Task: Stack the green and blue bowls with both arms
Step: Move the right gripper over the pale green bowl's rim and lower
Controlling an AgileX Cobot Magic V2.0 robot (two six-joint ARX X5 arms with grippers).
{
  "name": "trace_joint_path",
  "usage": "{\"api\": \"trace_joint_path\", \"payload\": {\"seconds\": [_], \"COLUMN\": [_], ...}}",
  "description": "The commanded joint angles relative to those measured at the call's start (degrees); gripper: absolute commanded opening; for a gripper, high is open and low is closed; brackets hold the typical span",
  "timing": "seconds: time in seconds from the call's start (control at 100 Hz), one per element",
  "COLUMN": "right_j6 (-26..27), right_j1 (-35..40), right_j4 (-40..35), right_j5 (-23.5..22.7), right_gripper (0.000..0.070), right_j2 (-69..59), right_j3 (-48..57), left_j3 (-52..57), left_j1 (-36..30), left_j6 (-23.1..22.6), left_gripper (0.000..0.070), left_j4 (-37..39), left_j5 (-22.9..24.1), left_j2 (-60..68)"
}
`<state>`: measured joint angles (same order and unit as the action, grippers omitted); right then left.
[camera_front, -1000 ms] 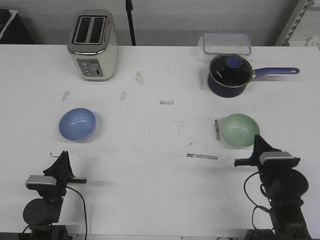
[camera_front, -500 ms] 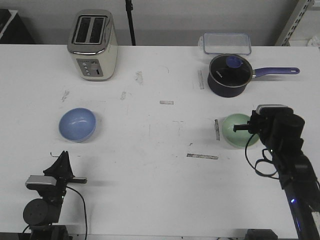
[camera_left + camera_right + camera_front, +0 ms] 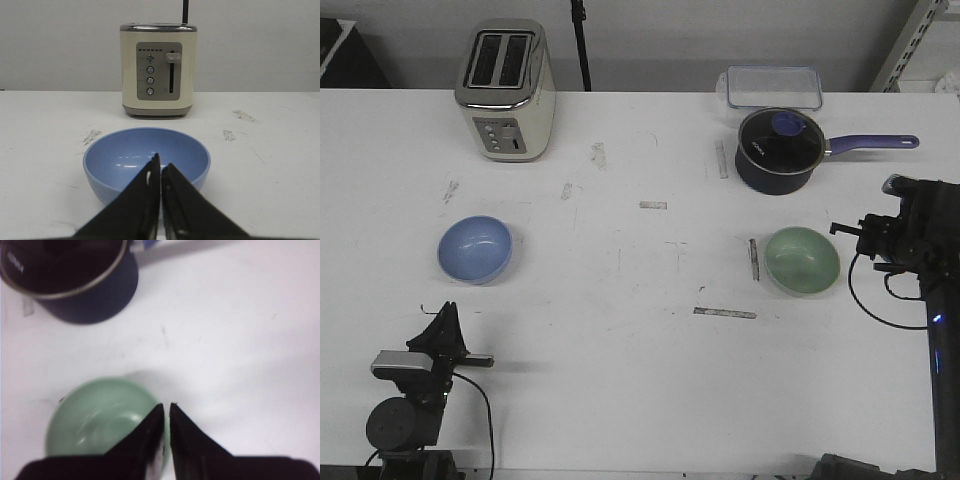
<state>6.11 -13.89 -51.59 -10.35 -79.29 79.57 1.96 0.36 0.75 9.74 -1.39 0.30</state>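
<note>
The green bowl (image 3: pixel 802 261) is seen standing upright on the white table (image 3: pixel 640 380), in front of the navy saucepan (image 3: pixel 777 150), with the right gripper (image 3: pixel 165 410) held above and just beside its right rim, its jaws pressed almost together on nothing. The blue bowl (image 3: pixel 475 249) is found well apart on the left side, in front of the toaster (image 3: pixel 506 90). The left gripper (image 3: pixel 160 167) is parked low near the table's front edge, its fingers nearly closed and empty.

Even overhead light washing white table (image 3: pixel 620 350) bright; soft shadows lying under blue bowl (image 3: pixel 146 162). Front and left wrist views staying sharp. Right wrist view blurring: green bowl (image 3: pixel 100 425), saucepan (image 3: pixel 75 285) smearing, out of focus.
</note>
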Motion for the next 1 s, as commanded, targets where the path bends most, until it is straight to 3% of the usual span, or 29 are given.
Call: {"api": "trace_joint_path", "payload": {"seconds": [0.0, 0.07, 0.15, 0.37, 0.99], "right_j6": [1.88, 1.86, 1.79, 1.77, 1.33], "right_j1": [-1.05, -2.29, -3.28, -3.80, -3.67], "right_j4": [-1.07, -2.27, -2.54, -2.71, 2.62], "right_j5": [-3.63, -6.25, -6.25, -6.19, -6.25], "right_gripper": [0.0084, 0.0225, 0.0360, 0.0531, 0.0537], "right_j2": [-1.70, -2.51, -3.13, -3.82, -10.14], "right_j3": [1.27, 1.27, 1.25, 0.90, -5.16], "left_j3": [-1.27, -1.27, -1.27, -1.27, -1.27], "left_j1": [0.04, 0.04, 0.04, 0.04, 0.04], "left_j6": [-0.50, -0.50, -0.50, -0.50, -0.50], "left_gripper": [0.0002, 0.0002, 0.0002, 0.0002, 0.0002], "left_j4": [0.66, 0.66, 0.66, 0.66, 0.66], "left_j5": [0.11, 0.11, 0.13, 0.11, 0.11], "left_j2": [-0.11, -0.11, -0.11, -0.11, -0.11]}}
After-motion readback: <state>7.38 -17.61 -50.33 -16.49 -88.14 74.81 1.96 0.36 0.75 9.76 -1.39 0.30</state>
